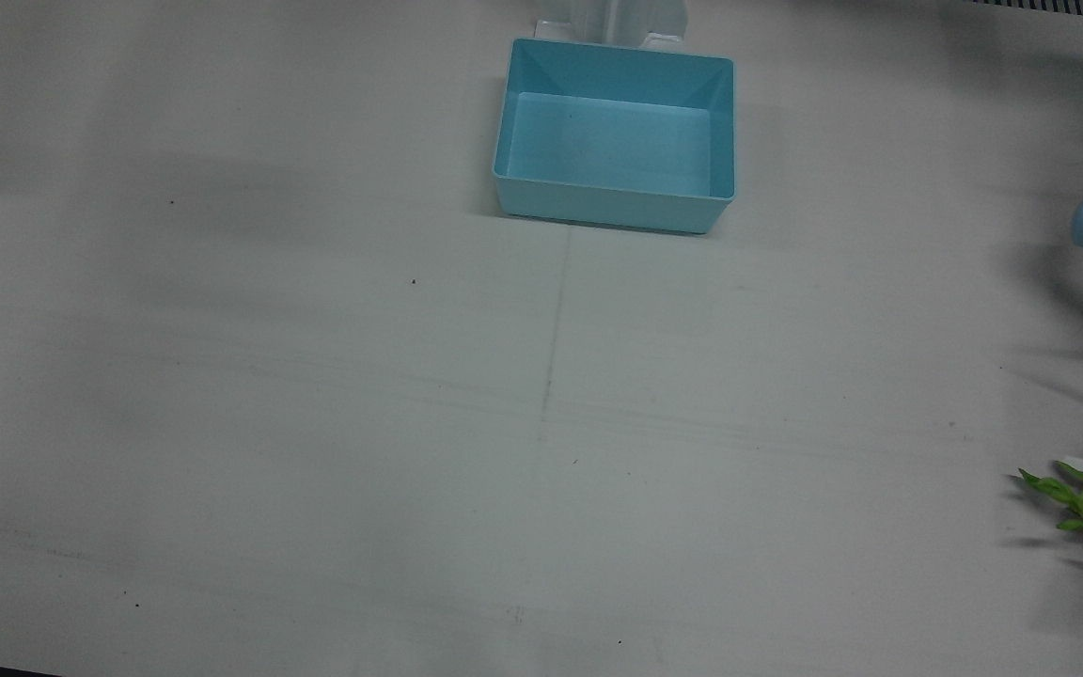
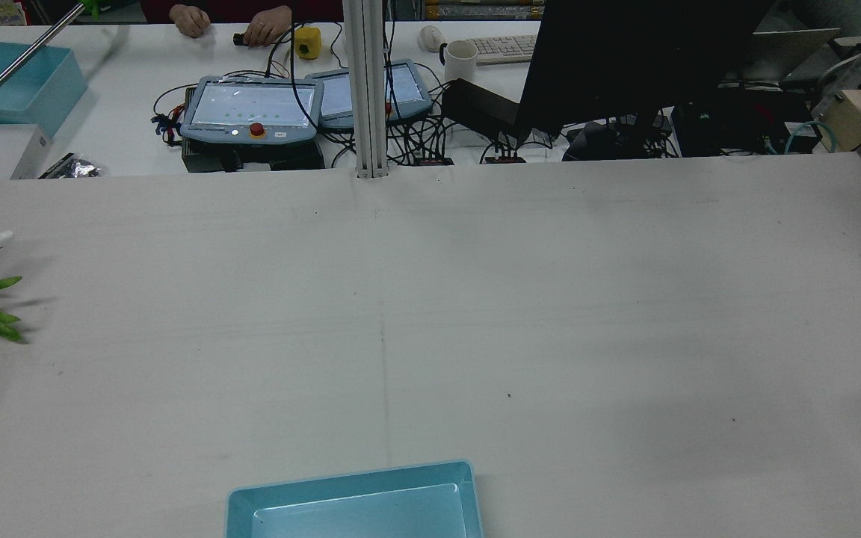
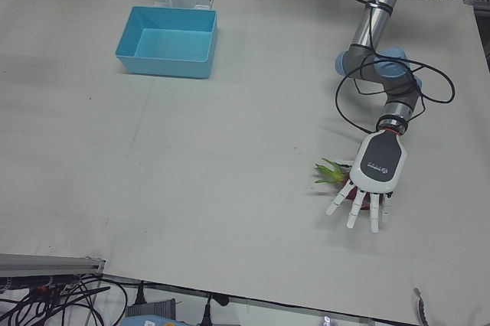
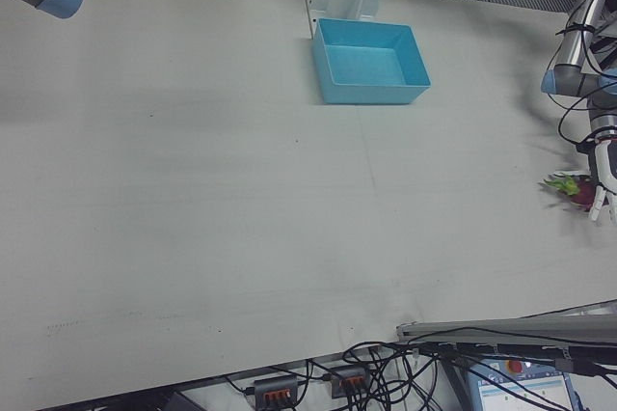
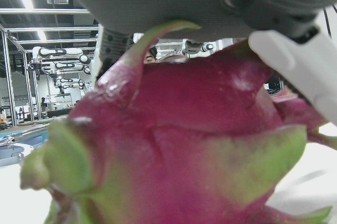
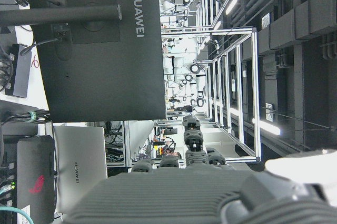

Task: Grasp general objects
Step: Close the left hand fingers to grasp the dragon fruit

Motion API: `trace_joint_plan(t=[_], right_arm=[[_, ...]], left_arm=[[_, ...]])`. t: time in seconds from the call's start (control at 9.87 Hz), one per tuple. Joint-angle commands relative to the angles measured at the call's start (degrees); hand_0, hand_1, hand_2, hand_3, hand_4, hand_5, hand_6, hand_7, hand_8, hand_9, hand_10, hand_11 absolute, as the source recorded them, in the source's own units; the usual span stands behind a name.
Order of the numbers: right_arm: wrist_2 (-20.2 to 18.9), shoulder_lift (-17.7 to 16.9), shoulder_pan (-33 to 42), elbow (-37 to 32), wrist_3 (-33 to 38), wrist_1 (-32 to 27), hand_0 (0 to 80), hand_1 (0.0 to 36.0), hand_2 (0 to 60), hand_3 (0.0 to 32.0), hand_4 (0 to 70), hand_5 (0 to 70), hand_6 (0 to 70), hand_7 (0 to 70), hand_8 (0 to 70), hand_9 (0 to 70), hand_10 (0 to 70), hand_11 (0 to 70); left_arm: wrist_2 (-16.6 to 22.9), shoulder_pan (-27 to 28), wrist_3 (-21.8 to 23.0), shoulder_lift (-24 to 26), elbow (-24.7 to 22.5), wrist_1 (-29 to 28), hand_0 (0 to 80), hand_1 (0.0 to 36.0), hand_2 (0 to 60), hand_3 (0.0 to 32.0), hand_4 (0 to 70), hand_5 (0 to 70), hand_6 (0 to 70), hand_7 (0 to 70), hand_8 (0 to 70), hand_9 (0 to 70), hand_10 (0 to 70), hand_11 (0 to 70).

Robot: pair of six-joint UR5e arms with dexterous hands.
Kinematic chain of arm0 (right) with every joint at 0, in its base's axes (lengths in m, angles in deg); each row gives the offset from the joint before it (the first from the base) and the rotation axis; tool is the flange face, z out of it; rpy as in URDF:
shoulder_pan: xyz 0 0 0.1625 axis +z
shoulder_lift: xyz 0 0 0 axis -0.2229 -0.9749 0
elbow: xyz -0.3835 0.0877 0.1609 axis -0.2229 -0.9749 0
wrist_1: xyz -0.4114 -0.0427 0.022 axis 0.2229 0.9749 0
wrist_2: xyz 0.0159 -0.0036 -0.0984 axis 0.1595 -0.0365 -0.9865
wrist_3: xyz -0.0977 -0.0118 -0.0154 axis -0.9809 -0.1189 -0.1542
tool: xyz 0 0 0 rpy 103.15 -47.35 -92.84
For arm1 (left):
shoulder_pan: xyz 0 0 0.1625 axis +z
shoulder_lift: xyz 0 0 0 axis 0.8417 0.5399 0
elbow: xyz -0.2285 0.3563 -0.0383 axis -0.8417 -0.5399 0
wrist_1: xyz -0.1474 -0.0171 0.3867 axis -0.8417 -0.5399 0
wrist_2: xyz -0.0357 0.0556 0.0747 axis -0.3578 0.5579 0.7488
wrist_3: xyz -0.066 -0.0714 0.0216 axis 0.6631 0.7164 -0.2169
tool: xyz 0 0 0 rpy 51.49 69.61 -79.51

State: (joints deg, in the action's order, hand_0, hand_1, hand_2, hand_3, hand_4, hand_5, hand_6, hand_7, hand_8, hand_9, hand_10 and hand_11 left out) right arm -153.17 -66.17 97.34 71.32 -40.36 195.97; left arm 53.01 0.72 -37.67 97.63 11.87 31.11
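Dragon fruit [image 3: 334,174] lies on the surface [image 3: 230,150] under the left robot hand [image 3: 371,177], whose fingers [image 3: 357,207] spread flat over it without closing, so the grasp looks barely begun; the blue bin [image 3: 167,41], well apart, holds nothing.

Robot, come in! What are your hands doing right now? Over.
Left hand open, fingers spread over the dragon fruit. Right hand unseen. Blue bin empty, path clear.

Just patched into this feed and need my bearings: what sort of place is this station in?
Most likely a robotics lab or test hall. Teach pendants with a red stop button lie on a cable-strewn bench behind the white table, and the left robot hand camera shows more robot arms in metal-framed cells.
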Motion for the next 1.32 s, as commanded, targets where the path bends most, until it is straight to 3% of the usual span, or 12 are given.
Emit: trace_joint_plan(t=[0.0, 0.2, 0.51, 0.61, 0.71, 0.81, 0.91, 1.01, 1.11, 1.22], right_arm=[[0.0, 0.0, 0.0, 0.0, 0.0, 0.0, 0.0, 0.0, 0.0, 0.0, 0.0, 0.0, 0.0, 0.0, 0.0, 0.0, 0.0, 0.0], [0.0, 0.0, 0.0, 0.0, 0.0, 0.0, 0.0, 0.0, 0.0, 0.0, 0.0, 0.0, 0.0, 0.0, 0.0, 0.0, 0.0, 0.0], [0.0, 0.0, 0.0, 0.0, 0.0, 0.0, 0.0, 0.0, 0.0, 0.0, 0.0, 0.0, 0.0, 0.0, 0.0, 0.0, 0.0, 0.0], [0.0, 0.0, 0.0, 0.0, 0.0, 0.0, 0.0, 0.0, 0.0, 0.0, 0.0, 0.0, 0.0, 0.0, 0.0, 0.0, 0.0, 0.0], [0.0, 0.0, 0.0, 0.0, 0.0, 0.0, 0.0, 0.0, 0.0, 0.0, 0.0, 0.0, 0.0, 0.0, 0.0, 0.0, 0.0, 0.0], [0.0, 0.0, 0.0, 0.0, 0.0, 0.0, 0.0, 0.0, 0.0, 0.0, 0.0, 0.0, 0.0, 0.0, 0.0, 0.0, 0.0, 0.0], [0.0, 0.0, 0.0, 0.0, 0.0, 0.0, 0.0, 0.0, 0.0, 0.0, 0.0, 0.0, 0.0, 0.0, 0.0, 0.0, 0.0, 0.0], [0.0, 0.0, 0.0, 0.0, 0.0, 0.0, 0.0, 0.0, 0.0, 0.0, 0.0, 0.0, 0.0, 0.0, 0.0, 0.0, 0.0, 0.0], [0.0, 0.0, 0.0, 0.0, 0.0, 0.0, 0.0, 0.0, 0.0, 0.0, 0.0, 0.0, 0.0, 0.0, 0.0, 0.0, 0.0, 0.0], [0.0, 0.0, 0.0, 0.0, 0.0, 0.0, 0.0, 0.0, 0.0, 0.0, 0.0, 0.0, 0.0, 0.0, 0.0, 0.0, 0.0, 0.0]], left_arm=[[0.0, 0.0, -0.8, 0.1, 1.0, -0.3, 51.4, 18.6, 0.0, 32.0, 0.0, 9.1, 0.0, 0.0, 0.0, 0.0, 0.0, 0.0], [0.0, 0.0, -1.3, 0.2, 1.8, -1.3, 50.6, 17.5, 0.0, 32.0, 0.0, 13.3, 0.0, 0.0, 0.0, 0.0, 0.0, 0.0], [0.0, 0.0, -1.7, 0.3, 2.0, -1.2, 49.3, 15.8, 0.0, 32.0, 0.0, 28.1, 0.0, 1.2, 2.6, 0.0, 0.0, 0.0], [0.0, 0.1, -1.7, 0.4, 2.3, -1.2, 49.0, 15.5, 0.5, 32.0, 0.0, 34.1, 0.0, 7.3, 5.5, 0.1, 0.0, 0.5], [0.0, 0.0, -1.7, 1.0, 3.1, -1.3, 47.7, 13.7, 5.9, 32.0, 0.0, 39.2, 5.6, 16.9, 12.0, 2.5, 4.3, 7.4], [0.0, 0.0, -1.7, 2.1, 4.5, -1.1, 47.3, 14.9, 17.8, 32.0, 0.0, 49.0, 14.2, 31.2, 20.4, 13.1, 12.7, 19.7], [0.0, 0.1, -1.7, 2.6, 5.3, -1.2, 47.2, 15.0, 21.7, 32.0, 0.0, 55.4, 17.3, 34.7, 24.4, 18.5, 20.6, 31.0], [0.0, 0.1, -1.7, 2.7, 5.4, -1.2, 46.5, 13.6, 25.7, 32.0, 0.0, 68.3, 23.7, 41.0, 29.1, 24.6, 37.1, 53.2], [0.0, 0.1, -1.7, 2.7, 5.4, -1.3, 45.6, 9.8, 25.7, 15.8, 0.7, 70.0, 34.5, 46.7, 36.4, 32.9, 54.1, 70.0], [0.0, 0.0, -1.7, 2.7, 5.4, -1.7, 44.2, 6.9, 27.0, 0.0, 12.9, 70.0, 50.0, 58.1, 45.0, 43.5, 68.3, 70.0]])
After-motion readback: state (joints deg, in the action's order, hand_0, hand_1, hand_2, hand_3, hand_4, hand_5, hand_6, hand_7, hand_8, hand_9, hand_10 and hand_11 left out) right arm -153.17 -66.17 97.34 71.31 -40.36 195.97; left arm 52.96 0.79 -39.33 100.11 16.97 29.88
